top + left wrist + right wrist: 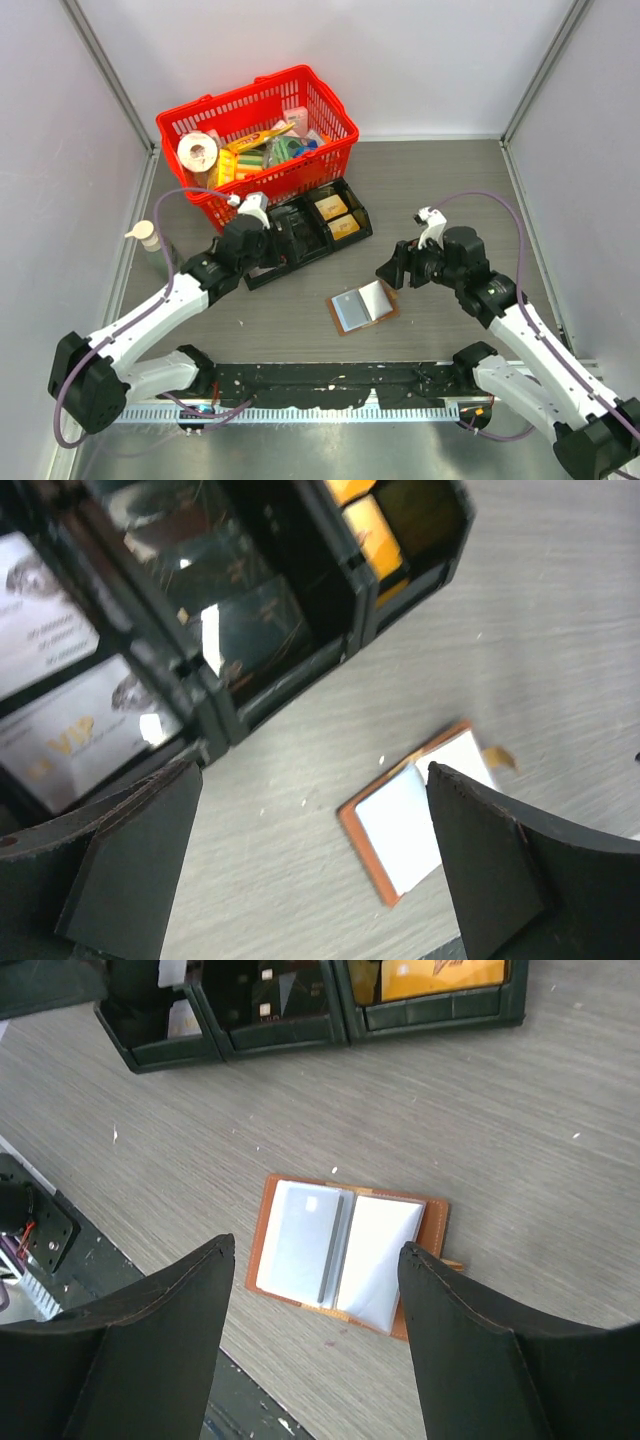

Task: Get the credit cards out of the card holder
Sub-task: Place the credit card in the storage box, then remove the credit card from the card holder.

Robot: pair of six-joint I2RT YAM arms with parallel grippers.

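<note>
The card holder [364, 307] lies open on the table, brown with tan edges. In the right wrist view it [432, 1222] shows a pale sleeve in its left half and a pale empty-looking sleeve on the right. My right gripper [393, 268] is open and empty, hovering above and just right of the holder, and its jaws [315, 1250] frame the holder. My left gripper [280, 243] is open and empty over the black tray. In its own view the jaws [312, 772] stand wide apart, with the holder [400, 825] partly behind the right finger.
A black divided tray [357, 204] sits behind the holder with yellow packs [338, 216] in it. Printed white cards [90, 730] lie in its left compartments. A red basket [200, 125] of goods stands at the back left. A small bottle [148, 236] stands by the left wall.
</note>
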